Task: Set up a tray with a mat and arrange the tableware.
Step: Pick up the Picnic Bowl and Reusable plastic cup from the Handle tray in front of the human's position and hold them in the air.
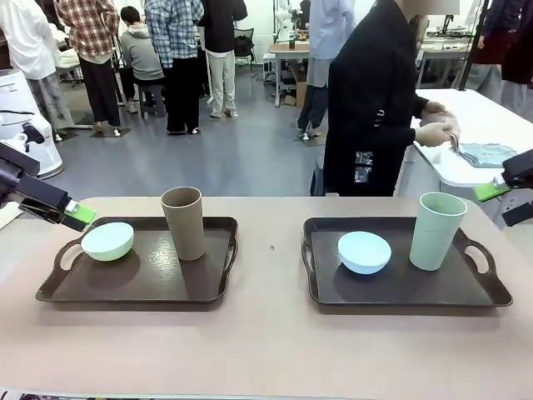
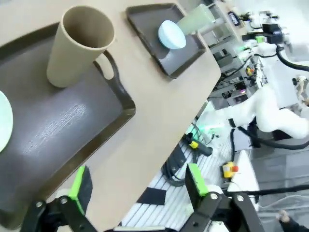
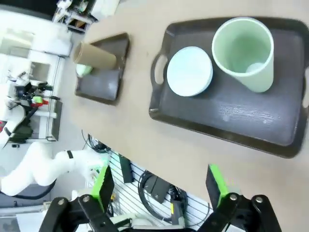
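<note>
We log mint green bowl [image 1: 107, 241] and tan cup [image 1: 183, 222] on the left tray [image 1: 141, 283], light blue bowl [image 1: 364, 252] and pale green cup [image 1: 436, 231] on the right tray [image 1: 400, 293], apparently paired per setting, while left pincer [image 2: 137, 183] and right pincer [image 3: 160, 186] hang spread and empty outboard, probably to leave access clear.

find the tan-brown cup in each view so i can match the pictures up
Front view: tan-brown cup stands upright on the left tray, right of the mint green bowl.
Left wrist view: the cup is at top left, close, leaning in the picture.
Right wrist view: the cup is at upper left, far off, seen sideways.
Shared landmark: light blue bowl, beside the pale green cup.
</note>
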`<state>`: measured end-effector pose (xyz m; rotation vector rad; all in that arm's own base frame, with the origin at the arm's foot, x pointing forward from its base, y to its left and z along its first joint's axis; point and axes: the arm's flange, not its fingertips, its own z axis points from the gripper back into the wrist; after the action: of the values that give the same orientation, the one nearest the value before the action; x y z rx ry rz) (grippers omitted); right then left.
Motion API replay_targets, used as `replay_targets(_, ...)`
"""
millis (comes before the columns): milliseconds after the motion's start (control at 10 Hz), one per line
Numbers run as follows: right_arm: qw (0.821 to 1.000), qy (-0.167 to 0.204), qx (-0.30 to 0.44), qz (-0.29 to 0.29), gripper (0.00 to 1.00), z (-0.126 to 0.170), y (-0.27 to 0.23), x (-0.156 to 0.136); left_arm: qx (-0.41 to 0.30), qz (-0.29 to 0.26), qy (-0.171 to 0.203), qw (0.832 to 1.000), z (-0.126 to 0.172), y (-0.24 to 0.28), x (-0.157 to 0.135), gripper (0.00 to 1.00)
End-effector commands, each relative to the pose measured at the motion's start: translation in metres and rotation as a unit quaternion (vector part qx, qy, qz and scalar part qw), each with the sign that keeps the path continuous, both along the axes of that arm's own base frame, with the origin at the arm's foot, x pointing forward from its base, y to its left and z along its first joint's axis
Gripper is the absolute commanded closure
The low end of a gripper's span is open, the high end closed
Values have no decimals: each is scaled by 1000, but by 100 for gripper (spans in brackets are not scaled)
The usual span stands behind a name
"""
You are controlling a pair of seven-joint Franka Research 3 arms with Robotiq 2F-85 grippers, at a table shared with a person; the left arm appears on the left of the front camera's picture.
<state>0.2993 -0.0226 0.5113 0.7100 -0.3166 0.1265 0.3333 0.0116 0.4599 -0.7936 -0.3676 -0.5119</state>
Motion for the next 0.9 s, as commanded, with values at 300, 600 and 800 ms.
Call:
replay_targets(300,920,41,384,76,0,-2,-1,8,-294,17,21,956,22,18,-5,0)
replay_targets(600,849,85,518,58,0,-27,-29,2,-355,28,136,924,8,6,9,0)
replay_targets(800,924,17,377,55,0,-9,-26,-3,-340,11,78,937,22,18,-5,0)
